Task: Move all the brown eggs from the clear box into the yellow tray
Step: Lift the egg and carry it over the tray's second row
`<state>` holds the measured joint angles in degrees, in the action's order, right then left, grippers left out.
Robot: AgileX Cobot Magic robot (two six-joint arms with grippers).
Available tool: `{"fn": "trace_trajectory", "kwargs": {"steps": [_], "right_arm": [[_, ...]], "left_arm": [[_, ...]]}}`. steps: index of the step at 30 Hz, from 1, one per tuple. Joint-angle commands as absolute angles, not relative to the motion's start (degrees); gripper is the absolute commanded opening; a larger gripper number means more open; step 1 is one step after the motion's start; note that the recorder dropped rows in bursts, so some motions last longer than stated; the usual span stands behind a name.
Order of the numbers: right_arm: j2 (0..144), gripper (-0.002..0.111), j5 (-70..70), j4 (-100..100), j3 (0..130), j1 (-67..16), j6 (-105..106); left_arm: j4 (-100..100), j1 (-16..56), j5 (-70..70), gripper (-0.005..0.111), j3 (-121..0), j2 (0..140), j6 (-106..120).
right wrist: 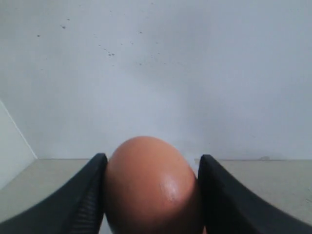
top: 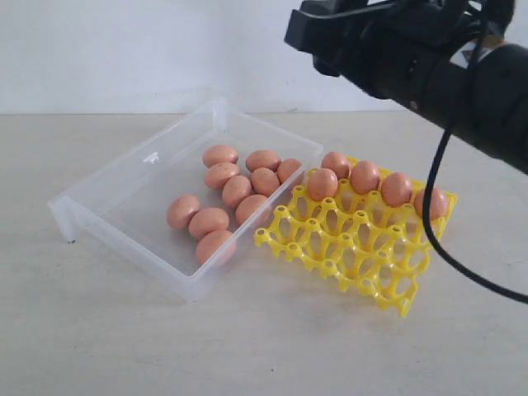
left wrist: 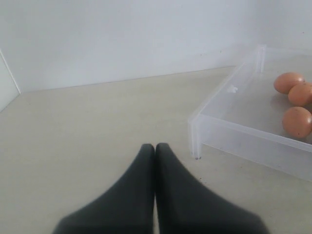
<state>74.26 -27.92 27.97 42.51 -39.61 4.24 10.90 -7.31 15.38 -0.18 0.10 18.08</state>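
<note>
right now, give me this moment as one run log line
right gripper: shut on brown egg | left gripper: shut, empty | clear box: loose eggs inside | yellow tray: partly filled

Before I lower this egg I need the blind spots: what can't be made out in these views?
Right wrist view: the held egg in the right gripper blocks everything below it.
Exterior view: the right arm hides that gripper and egg; a black cable crosses the yellow tray's end egg.
Left wrist view: the frame edge cuts off the clear box; tray unseen.
</note>
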Motion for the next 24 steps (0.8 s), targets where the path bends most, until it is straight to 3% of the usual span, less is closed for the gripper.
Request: {"fn": "trace_trajectory", "kwargs": {"steps": [1, 6, 8, 12, 16, 24], "right_arm": [[75.6, 0.0, -20.6, 21.0, 42.0, -31.8, -2.7], [80.0, 0.0, -20.3, -22.4, 42.0, -18.2, -42.9], [82.1, 0.0, -29.8, -45.7, 42.0, -13.1, -64.7], [86.9, 0.0, -56.5, -71.3, 43.0, -7.4, -81.5], [88.6, 0.0, -58.5, -76.3, 43.1, -7.4, -82.4], [88.6, 0.0, -54.9, -67.6, 43.1, -7.4, -76.9]], "left_arm": [[11.1, -7.4, 15.0, -0.004, 0.0, 0.0, 17.6], [11.1, -7.4, 14.9, -0.004, 0.0, 0.0, 17.6], [11.1, -7.4, 14.9, -0.004, 0.0, 0.0, 17.6], [11.1, -7.4, 14.9, -0.004, 0.0, 0.0, 17.6], [11.1, -7.4, 14.9, -0.004, 0.0, 0.0, 17.6], [11.1, -7.4, 15.0, -0.004, 0.0, 0.0, 17.6]]}}
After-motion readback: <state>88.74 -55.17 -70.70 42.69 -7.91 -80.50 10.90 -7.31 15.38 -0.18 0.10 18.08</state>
